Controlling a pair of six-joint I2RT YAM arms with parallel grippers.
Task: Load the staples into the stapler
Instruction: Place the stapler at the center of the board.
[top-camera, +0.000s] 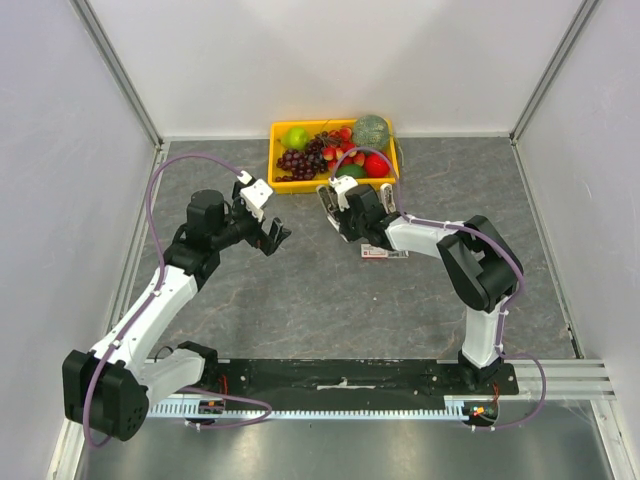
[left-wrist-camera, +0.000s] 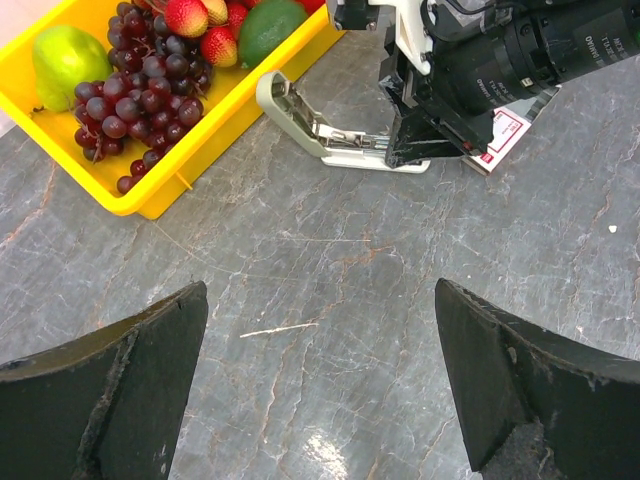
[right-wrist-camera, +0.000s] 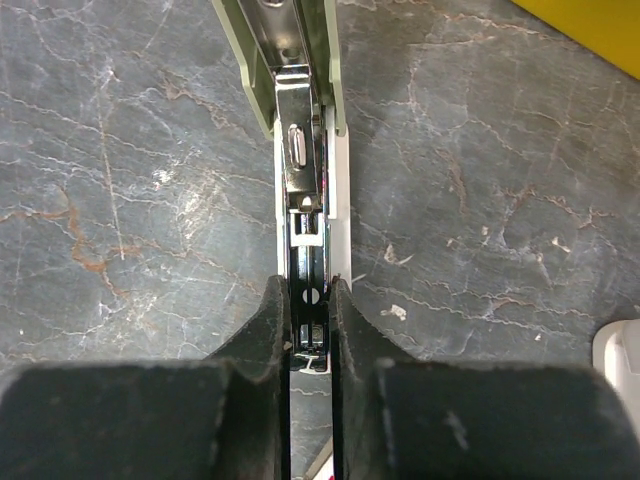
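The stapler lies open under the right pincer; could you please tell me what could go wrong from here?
The right pincer is nearly shut over the stapler's narrow metal channel; slight misalignment could jam it. The left pincer hangs open and apart, so nothing steadies the stapler if pushed.

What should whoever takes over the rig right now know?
Left gripper: open, empty, hovering above the table short of the stapler.
Right gripper: fingers nearly together, low over the stapler's open metal channel; unclear whether a strip is pinched.
Staples box: on the table beside the stapler.
Done: stapler opened.
Left: seat staples in the channel, close it.
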